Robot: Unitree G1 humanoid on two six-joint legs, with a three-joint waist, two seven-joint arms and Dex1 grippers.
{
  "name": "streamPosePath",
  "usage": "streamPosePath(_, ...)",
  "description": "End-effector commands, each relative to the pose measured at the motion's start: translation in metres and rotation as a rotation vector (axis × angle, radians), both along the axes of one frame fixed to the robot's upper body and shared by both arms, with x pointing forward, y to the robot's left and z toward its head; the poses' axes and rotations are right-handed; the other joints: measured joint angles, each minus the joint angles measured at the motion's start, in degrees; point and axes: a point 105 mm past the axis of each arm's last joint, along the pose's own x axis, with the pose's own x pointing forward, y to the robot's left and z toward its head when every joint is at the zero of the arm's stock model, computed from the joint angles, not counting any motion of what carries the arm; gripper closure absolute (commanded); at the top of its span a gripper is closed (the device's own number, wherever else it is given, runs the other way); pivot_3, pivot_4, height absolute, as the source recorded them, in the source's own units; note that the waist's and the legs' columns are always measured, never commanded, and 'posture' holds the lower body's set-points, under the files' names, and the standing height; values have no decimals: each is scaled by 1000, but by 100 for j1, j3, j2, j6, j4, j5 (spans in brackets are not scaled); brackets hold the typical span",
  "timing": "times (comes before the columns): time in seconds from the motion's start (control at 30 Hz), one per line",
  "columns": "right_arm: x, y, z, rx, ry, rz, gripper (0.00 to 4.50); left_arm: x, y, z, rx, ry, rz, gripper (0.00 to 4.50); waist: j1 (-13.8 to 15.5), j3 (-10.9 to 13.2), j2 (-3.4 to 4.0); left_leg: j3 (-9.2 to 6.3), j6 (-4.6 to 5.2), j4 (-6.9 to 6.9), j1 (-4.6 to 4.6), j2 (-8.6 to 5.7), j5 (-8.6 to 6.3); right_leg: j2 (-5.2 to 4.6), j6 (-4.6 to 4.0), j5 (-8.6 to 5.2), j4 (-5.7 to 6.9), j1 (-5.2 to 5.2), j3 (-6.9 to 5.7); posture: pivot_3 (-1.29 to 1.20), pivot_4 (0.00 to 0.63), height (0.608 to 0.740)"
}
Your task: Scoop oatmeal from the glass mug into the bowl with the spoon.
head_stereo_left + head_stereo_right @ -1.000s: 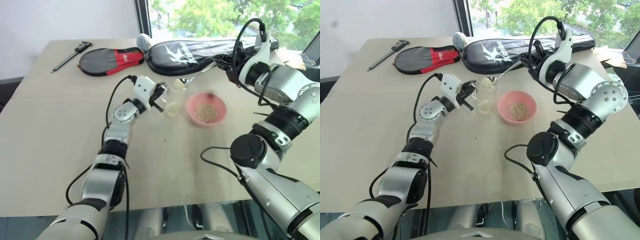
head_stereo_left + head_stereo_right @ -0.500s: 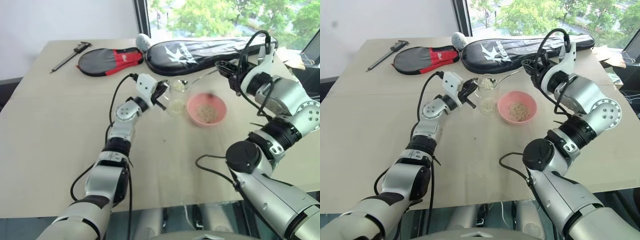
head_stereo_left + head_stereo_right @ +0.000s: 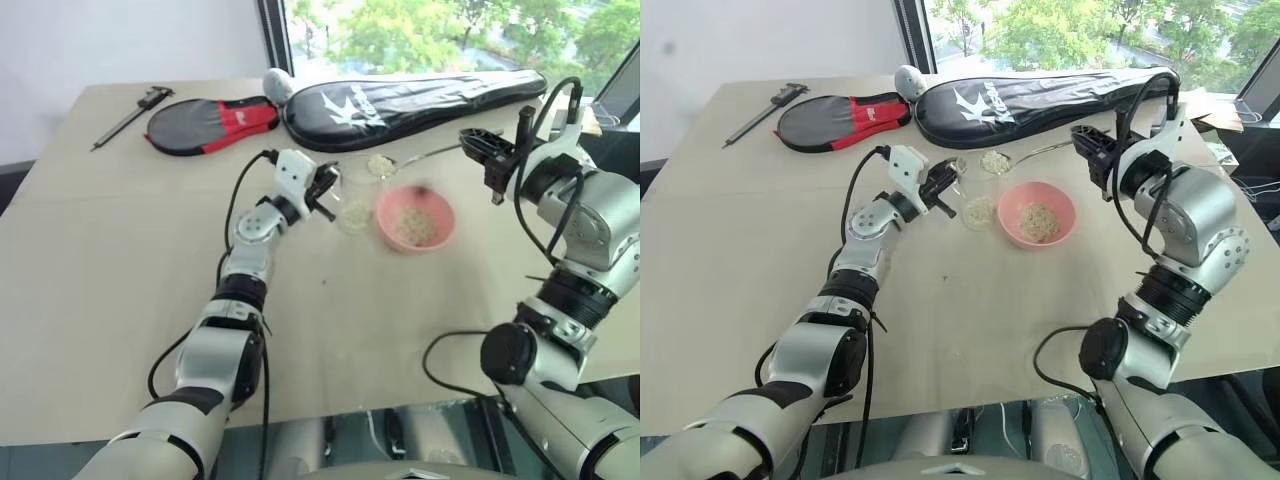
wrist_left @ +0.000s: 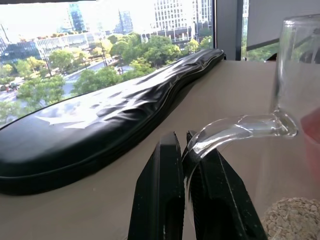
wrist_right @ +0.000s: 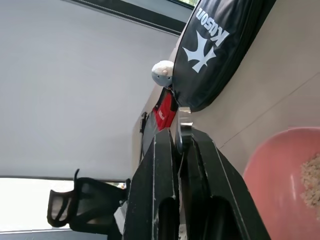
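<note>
I am seeing a black racket case (image 3: 1040, 88), a red-black paddle cover (image 3: 840, 115) and a caliper (image 3: 760, 112) lying along the frame's top.

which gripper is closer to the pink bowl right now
Left. The left gripper is shut on the handle of the glass mug, which stands right beside the bowl. The right gripper holds the spoon by its handle end, farther off.

Glass mug (image 3: 980, 200) mid-table (image 3: 760, 300), bowl (image 3: 1037, 213) just beside it at 3 o'clock, spoon (image 3: 1025, 156) above both, racket cover (image 3: 1040, 90) at 12 o'clock, smaller cover (image 3: 830, 118) at 10 o'clock, caliper (image 3: 765, 108) beyond.
</note>
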Motion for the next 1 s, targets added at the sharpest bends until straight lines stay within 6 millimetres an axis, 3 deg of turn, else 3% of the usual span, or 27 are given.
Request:
streamPosePath(0.03, -12, 3, 21, 30, -76, -4, 4500, 1, 0, 24, -34, -86, -1, 4435, 3, 0, 0, 0, 0, 0, 0, 1, 0, 0, 0, 0, 0, 0, 0, 0, 150, 740)
streamPosePath(0.3, -18, -1, 21, 40, -95, -47, 4500, 2, 4, 22, -21, -79, 6, 4435, 29, 0, 0, -1, 2, 0, -2, 2, 0, -1, 0, 0, -3, 1, 0, 0, 150, 740)
streamPosePath(0.6, -22, -24, 4, 3, -76, -113, 4500, 4, 20, 29, -25, -93, 42, 4435, 38, 0, 0, -1, 2, 0, -2, 2, 0, -2, 0, 0, -3, 1, -1, 0, 150, 740)
streamPosePath(1.0, -22, -39, -19, -275, -48, -107, 4500, -1, 36, 42, -67, -127, 84, 4435, 57, 0, -1, 0, 3, 1, -3, 2, -1, -3, 0, 0, -4, 2, 0, 0, 150, 740)
